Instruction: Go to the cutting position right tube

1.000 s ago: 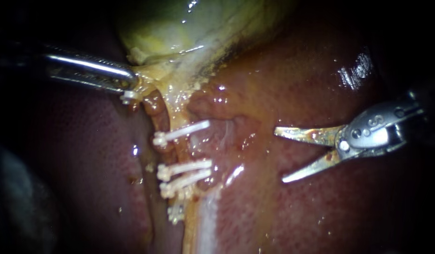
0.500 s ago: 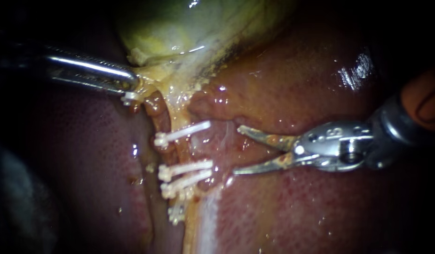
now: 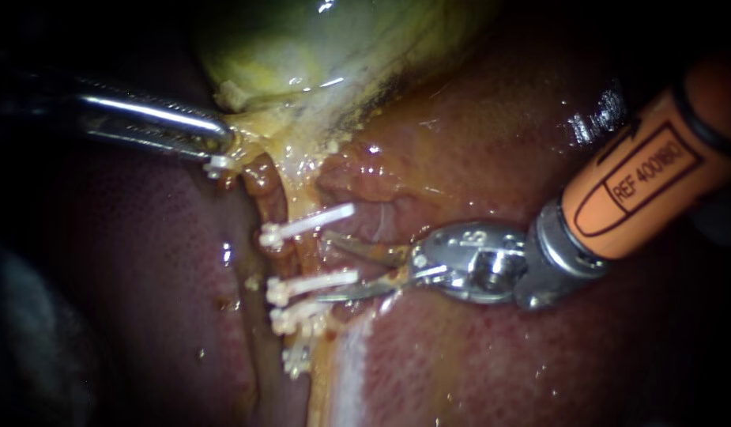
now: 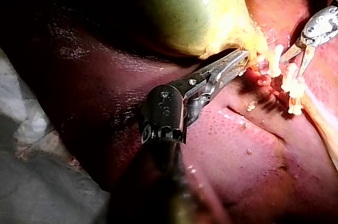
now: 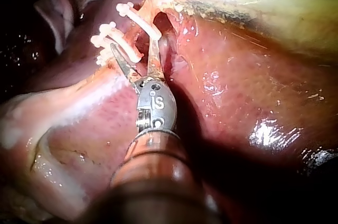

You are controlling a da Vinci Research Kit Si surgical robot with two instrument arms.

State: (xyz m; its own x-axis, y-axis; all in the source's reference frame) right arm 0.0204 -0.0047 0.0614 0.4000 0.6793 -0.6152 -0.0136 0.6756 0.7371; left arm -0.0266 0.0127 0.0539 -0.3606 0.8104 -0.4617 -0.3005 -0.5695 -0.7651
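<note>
**Left instrument** [image 3: 221, 142]: the shaft enters from the left and lies nearly level. The left claw [image 4: 240, 59] is closed, with both jaws pressed onto a fold of tissue [image 4: 254, 49] held between them. It bends off at an angle from its dark wrist joint [image 4: 163, 113].

**Right instrument** [image 3: 327, 269]: the shaft enters from the upper right and slopes down. Its orange sleeve [image 3: 642, 170] ends at a metal wrist [image 3: 472, 261]. The wrist is bent, so the right claw [image 5: 133, 48] lies flatter than the shaft. The two thin, blade-like jaws are spread in a narrow V with a clear gap between them.
</note>
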